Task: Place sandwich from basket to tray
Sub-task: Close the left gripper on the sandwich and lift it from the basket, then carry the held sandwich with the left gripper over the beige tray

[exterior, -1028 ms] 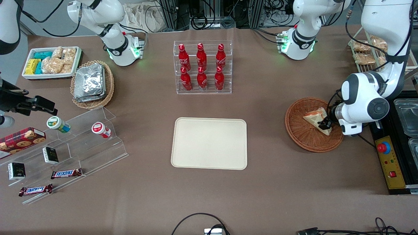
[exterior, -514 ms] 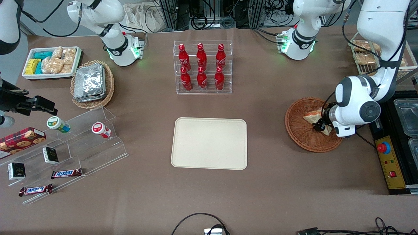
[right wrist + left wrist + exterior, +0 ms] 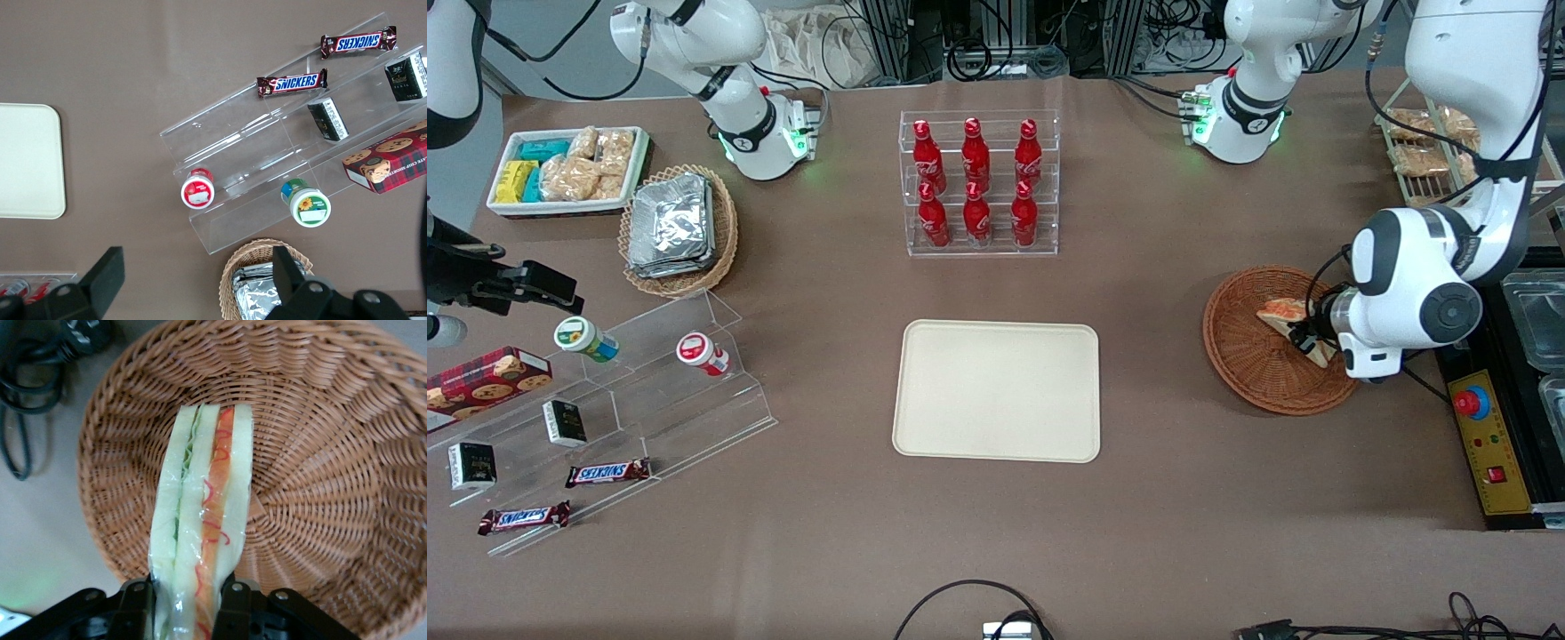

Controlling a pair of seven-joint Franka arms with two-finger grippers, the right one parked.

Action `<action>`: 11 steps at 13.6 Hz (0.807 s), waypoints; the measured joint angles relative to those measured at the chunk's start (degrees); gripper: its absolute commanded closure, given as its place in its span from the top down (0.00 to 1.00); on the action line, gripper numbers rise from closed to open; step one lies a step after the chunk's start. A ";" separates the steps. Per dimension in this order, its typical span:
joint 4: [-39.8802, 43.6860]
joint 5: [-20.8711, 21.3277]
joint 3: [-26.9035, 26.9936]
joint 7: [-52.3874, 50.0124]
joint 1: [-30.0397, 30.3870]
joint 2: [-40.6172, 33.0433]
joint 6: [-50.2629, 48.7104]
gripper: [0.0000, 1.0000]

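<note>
The sandwich [image 3: 1288,318] is a plastic-wrapped wedge of pale bread with red and green filling, tilted up on edge above the reddish-brown wicker basket [image 3: 1249,356] toward the working arm's end of the table. My left gripper [image 3: 1305,336] is shut on the sandwich's end. In the left wrist view the two fingers [image 3: 137,613] press both bread faces of the sandwich [image 3: 203,527], with the basket [image 3: 320,487] beneath. The cream tray [image 3: 997,389] lies flat at the table's middle, nothing on it.
A clear rack of red bottles [image 3: 977,182] stands farther from the front camera than the tray. A yellow control panel with a red button [image 3: 1485,444] lies beside the basket. A black cable [image 3: 33,380] lies beside the basket. Snack shelves [image 3: 596,418] lie toward the parked arm's end.
The sandwich has shifted only slightly in my grip. The wrist has rolled and shifted slightly over the basket.
</note>
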 measured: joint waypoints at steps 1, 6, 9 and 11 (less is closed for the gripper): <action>3.14 0.00 -0.34 1.18 0.01 -0.30 -3.84 0.00; 19.99 0.01 -7.00 3.31 -0.17 -1.14 -18.07 0.00; 26.44 0.05 -11.49 3.93 -1.00 -1.19 -22.17 0.00; 28.77 0.20 -12.70 4.12 -3.97 -1.18 -23.55 0.00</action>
